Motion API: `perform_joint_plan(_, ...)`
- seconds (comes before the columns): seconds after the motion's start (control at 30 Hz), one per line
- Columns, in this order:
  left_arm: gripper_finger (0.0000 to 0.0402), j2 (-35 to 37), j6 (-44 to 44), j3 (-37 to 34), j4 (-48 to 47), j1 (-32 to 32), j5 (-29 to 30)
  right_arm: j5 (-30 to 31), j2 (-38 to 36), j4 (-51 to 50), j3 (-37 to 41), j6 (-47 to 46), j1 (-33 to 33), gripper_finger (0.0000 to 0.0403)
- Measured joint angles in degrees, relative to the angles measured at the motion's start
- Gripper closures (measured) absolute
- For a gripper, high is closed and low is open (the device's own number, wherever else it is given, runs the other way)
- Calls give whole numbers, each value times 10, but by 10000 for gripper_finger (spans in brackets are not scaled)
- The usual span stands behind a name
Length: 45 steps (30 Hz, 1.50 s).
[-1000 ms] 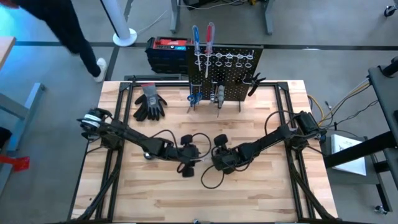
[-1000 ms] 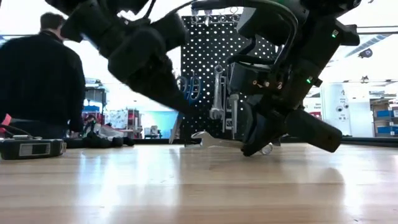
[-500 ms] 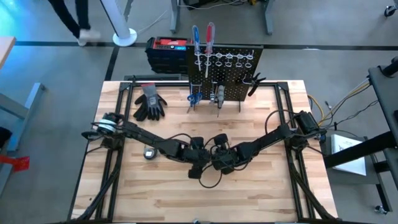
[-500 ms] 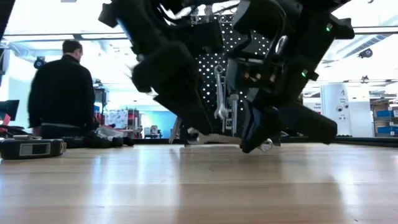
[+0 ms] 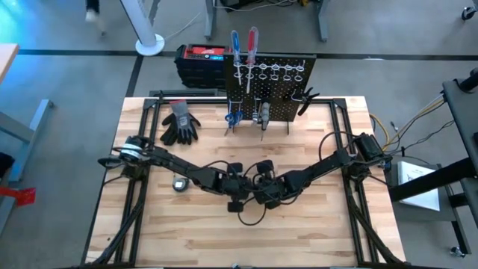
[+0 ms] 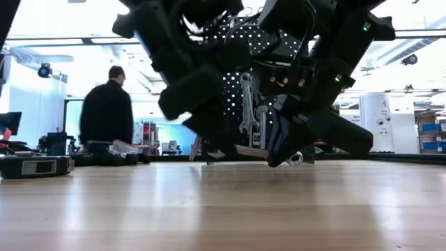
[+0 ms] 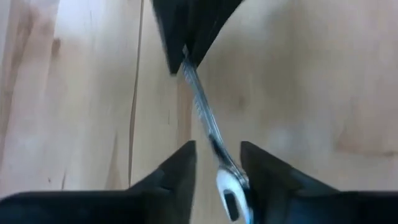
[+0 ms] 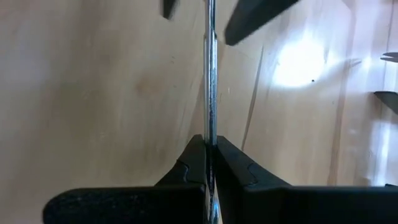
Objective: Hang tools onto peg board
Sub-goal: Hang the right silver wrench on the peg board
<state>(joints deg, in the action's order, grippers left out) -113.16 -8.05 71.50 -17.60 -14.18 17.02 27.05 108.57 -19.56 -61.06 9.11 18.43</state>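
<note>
Wooden table (image 5: 149, 239) from above: both grippers met mid-table, the peg board (image 5: 270, 90) standing well behind them with tools hung on it. The right wrist view showed the right gripper (image 8: 210, 163) clamped on a silver wrench (image 8: 210, 81). The left wrist view showed the left gripper (image 7: 217, 163) with fingers apart, straddling the wrench's other end.

Lighting even overhead; low view strongly backlit.
Arms silhouette against bright room; glare patch on table (image 8: 305, 59); wrench (image 7: 208, 127) motion-blurred, fingers (image 7: 174, 177) soft.
</note>
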Motion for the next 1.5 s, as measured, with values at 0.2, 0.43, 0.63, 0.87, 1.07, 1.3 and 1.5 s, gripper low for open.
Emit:
perform_joint_plan(0.2,360,0,-10,-21,6,2,7,2,-1,1,0,-4,0,403)
perform_joint_plan(0.43,393,4,-5,-23,16,4,13,-2,-2,-3,0,-21,0,403)
perform_joint_plan(0.63,397,6,-11,-35,33,5,5,-5,-2,-1,1,-52,1,365)
perform_joint_plan(0.87,398,21,-73,-120,173,7,-1,2,-57,22,30,-95,5,262)
perform_joint_plan(1.07,398,60,-124,-244,418,23,1,13,-185,51,104,-129,13,214)
perform_joint_plan(1.3,398,64,-155,-353,732,64,8,47,-380,137,216,-172,26,210)
perform_joint_plan(1.5,398,64,-176,-363,828,102,21,47,-513,216,301,-201,27,216)
